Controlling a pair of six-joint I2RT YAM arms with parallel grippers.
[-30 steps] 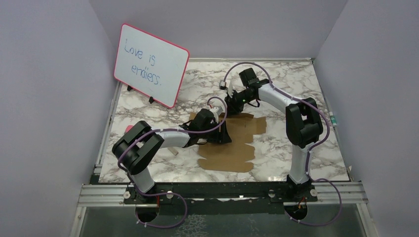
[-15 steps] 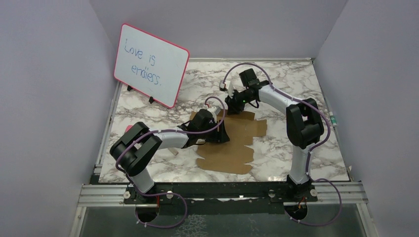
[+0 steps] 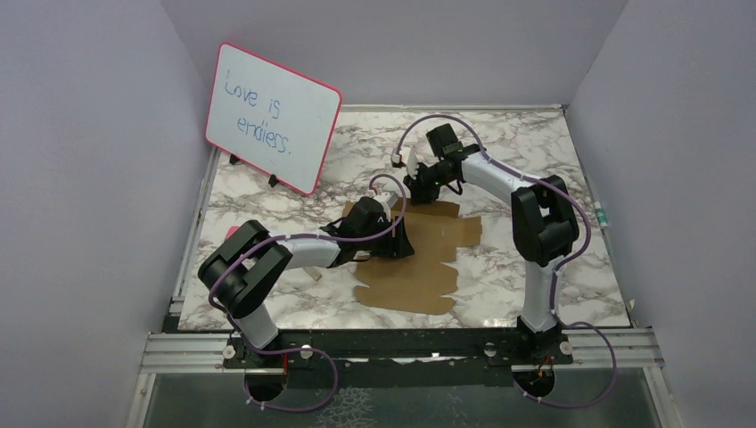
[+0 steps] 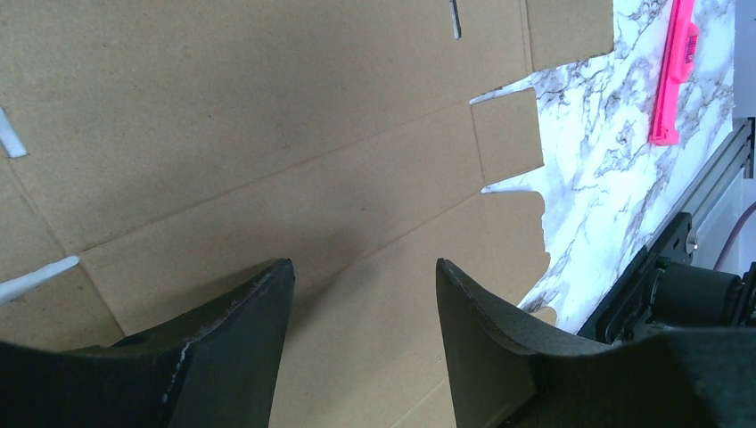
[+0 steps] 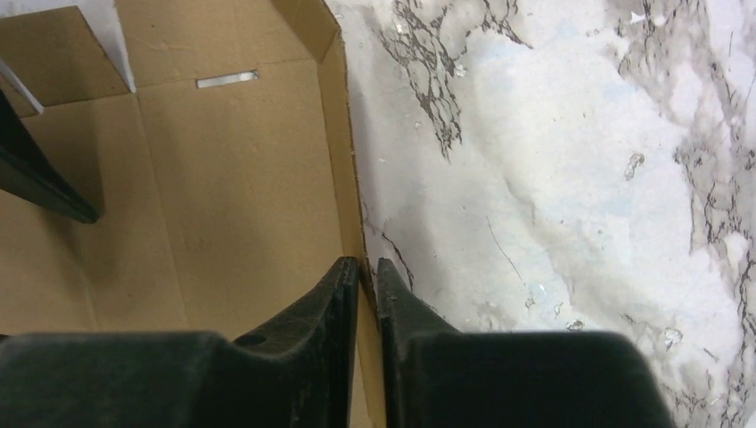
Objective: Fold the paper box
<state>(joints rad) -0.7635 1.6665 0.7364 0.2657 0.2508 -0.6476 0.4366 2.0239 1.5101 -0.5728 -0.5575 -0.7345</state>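
The paper box (image 3: pixel 428 267) is a flat brown die-cut cardboard sheet on the marble table, with its far flap raised. My left gripper (image 3: pixel 401 242) is open, and its fingertips rest low over the sheet's middle panels (image 4: pixel 267 134). It holds nothing (image 4: pixel 361 267). My right gripper (image 3: pixel 417 189) is at the sheet's far edge. In the right wrist view it is shut (image 5: pixel 365 267) on the thin edge of the raised flap (image 5: pixel 223 178). One left finger (image 5: pixel 45 183) shows at the left of that view.
A pink-framed whiteboard (image 3: pixel 273 116) stands at the back left. A pink pen (image 4: pixel 677 62) lies on the marble left of the sheet, by the left arm (image 3: pixel 234 232). Purple walls close in three sides. A metal rail (image 3: pixel 401 343) runs along the near edge.
The right wrist has moved a little left and turned, with the flap's edge still held. The sheet shifted slightly left. The left gripper has hardly moved.
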